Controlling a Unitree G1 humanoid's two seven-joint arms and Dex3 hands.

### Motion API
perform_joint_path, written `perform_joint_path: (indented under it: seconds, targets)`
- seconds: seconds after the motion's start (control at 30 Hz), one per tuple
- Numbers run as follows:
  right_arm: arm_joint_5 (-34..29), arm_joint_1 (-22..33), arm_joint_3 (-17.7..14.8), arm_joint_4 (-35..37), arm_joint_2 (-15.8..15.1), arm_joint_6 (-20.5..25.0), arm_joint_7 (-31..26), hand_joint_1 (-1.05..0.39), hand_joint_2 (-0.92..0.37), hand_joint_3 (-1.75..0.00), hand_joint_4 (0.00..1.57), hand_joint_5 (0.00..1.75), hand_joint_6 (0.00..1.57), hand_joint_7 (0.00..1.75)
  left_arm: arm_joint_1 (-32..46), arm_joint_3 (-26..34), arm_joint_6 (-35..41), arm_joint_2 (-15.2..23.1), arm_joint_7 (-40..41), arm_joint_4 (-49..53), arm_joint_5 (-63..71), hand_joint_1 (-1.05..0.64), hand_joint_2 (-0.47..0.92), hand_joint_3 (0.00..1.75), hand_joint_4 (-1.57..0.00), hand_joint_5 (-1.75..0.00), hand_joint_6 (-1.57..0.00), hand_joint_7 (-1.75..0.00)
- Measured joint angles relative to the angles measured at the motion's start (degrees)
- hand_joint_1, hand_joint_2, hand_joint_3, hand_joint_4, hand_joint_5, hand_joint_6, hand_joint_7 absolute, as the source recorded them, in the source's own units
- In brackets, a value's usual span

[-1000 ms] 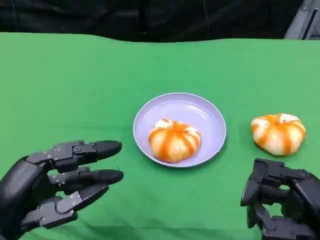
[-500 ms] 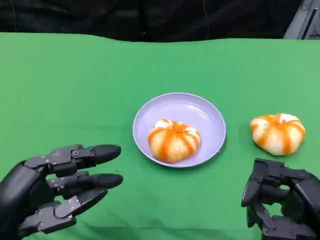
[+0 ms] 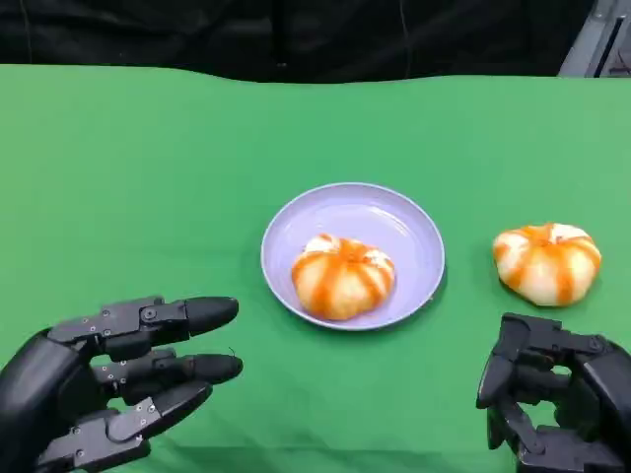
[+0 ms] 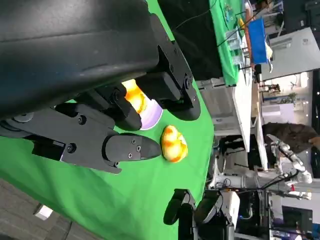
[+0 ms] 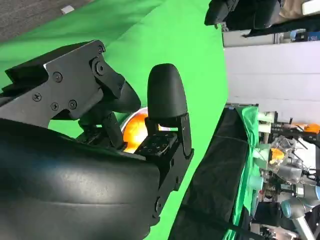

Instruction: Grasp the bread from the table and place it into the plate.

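**Right hand to take the loose bun, plate next door**

Right hand [image 3: 557, 409]: low at the near right of the tabletop [image 3: 148, 168], fingers curled in w/ nothing in them, so no grip yet. Step in hand, as I judge it: reach for the bread still on the cloth. To do it well the fingers need to spread first, then come fwd and over the bun from the near side, closing around its flanks rather than pressing down on top (soft-looking dome, likely to squash or roll if pushed). Lift straight up before swinging across, since the plate rim is close by on the inward side.

The orange-striped bun [image 3: 547, 262] lies on the bare green cloth, just beyond the right hand and slightly above it in the head view, apart from the fingers, no contact. It sits upright, clear of the plate.

Further inward: the lilac plate [image 3: 394, 219] at mid-tabletop, near the bun but not touching. It holds a second striped bun [image 3: 342, 277] toward its near edge, so the free space is at the back half; aim the drop there.

Left hand [image 3: 94, 384]: at the near left, fingers extended and apart, pointing toward the plate, holding nothing, well apart from both buns.
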Motion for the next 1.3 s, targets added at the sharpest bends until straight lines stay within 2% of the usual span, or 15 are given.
perform_joint_path:
  seconds: [0.03, 0.07, 0.1, 0.13, 0.17, 0.2, 0.27, 0.3, 0.5, 1.3]
  targets:
    - [0.0, 0.0, 0.0, 0.0, 0.0, 0.0, 0.1, 0.02, -0.64, -1.1, 0.75, 1.75, 0.73, 1.52, 0.1, 0.0, 0.0, -0.1, 0.2, -0.1, 0.3, 0.04, 0.84, 0.67, -0.84, -0.51, -0.89, -0.14]
    - [0.0, 0.0, -0.2, 0.0, 0.0, 0.0, 0.2, 0.01, -0.64, -1.09, 0.75, 1.75, 0.72, 1.52, 0.4, -0.1, -0.3, -0.6, 0.7, -0.1, 1.1, 0.1, 0.78, 0.84, -0.78, -0.84, -0.95, -0.2]
    - [0.1, 0.0, -0.3, 0.1, 0.0, 0.0, 0.3, 0.01, -0.64, -1.09, 0.75, 1.75, 0.72, 1.52, 0.8, -0.1, -0.8, -1.1, 1.2, -0.1, 1.8, 0.11, 0.75, 0.91, -0.74, -0.98, -0.96, -0.24]
    - [0.1, 0.0, -0.6, 0.1, -0.1, 0.0, 0.4, 0.01, -0.65, -1.09, 0.75, 1.75, 0.72, 1.52, 1.2, -0.2, -1.5, -1.6, 1.6, 0.1, 2.4, 0.14, 0.73, 1.01, -0.72, -1.2, -0.98, -0.38]
    - [0.1, 0.0, -0.8, 0.2, -0.1, 0.0, 0.5, 0.02, -0.65, -1.09, 0.74, 1.75, 0.72, 1.52, 1.5, -0.4, -2.2, -2.1, 1.8, 0.3, 3.0, 0.16, 0.69, 1.12, -0.7, -1.41, -0.92, -0.7]
    - [0.2, 0.0, -0.9, 0.2, -0.2, 0.0, 0.6, 0.02, -0.65, -1.09, 0.74, 1.75, 0.72, 1.52, 1.6, -0.4, -2.6, -2.6, 1.8, 0.8, 3.1, 0.18, 0.67, 1.24, -0.74, -1.61, -0.81, -1.19]
    - [0.2, -0.1, -1.0, 0.2, -0.2, 0.0, 0.8, 0.02, -0.65, -1.08, 0.74, 1.75, 0.72, 1.52, 1.8, -0.5, -2.7, -3.3, 1.8, 1.1, 2.9, 0.22, 0.66, 1.33, -0.82, -1.71, -0.74, -1.56]
    - [0.2, -0.1, -1.0, 0.2, -0.2, 0.0, 0.8, 0.02, -0.66, -1.08, 0.74, 1.75, 0.72, 1.52, 1.9, -0.5, -2.7, -3.7, 1.9, 1.2, 2.7, 0.25, 0.67, 1.36, -0.88, -1.73, -0.74, -1.67]
    - [0.4, 0.0, -1.1, 0.2, -0.2, 0.0, 1.4, 0.04, -0.66, -1.08, 0.74, 1.75, 0.72, 1.53, 2.1, -0.4, -3.1, -5.9, 2.2, 2.5, 1.6, 0.24, 0.69, 1.44, -0.96, -1.75, -0.76, -1.75]
    - [0.2, 0.8, -1.1, -0.1, -0.1, -0.9, 1.2, 0.02, -0.65, -1.1, 0.76, 1.75, 0.72, 1.55, 2.8, -0.9, -6.5, -6.5, 2.1, 6.8, 3.0, 0.28, 0.67, 1.4, -0.91, -1.75, -0.72, -1.75]
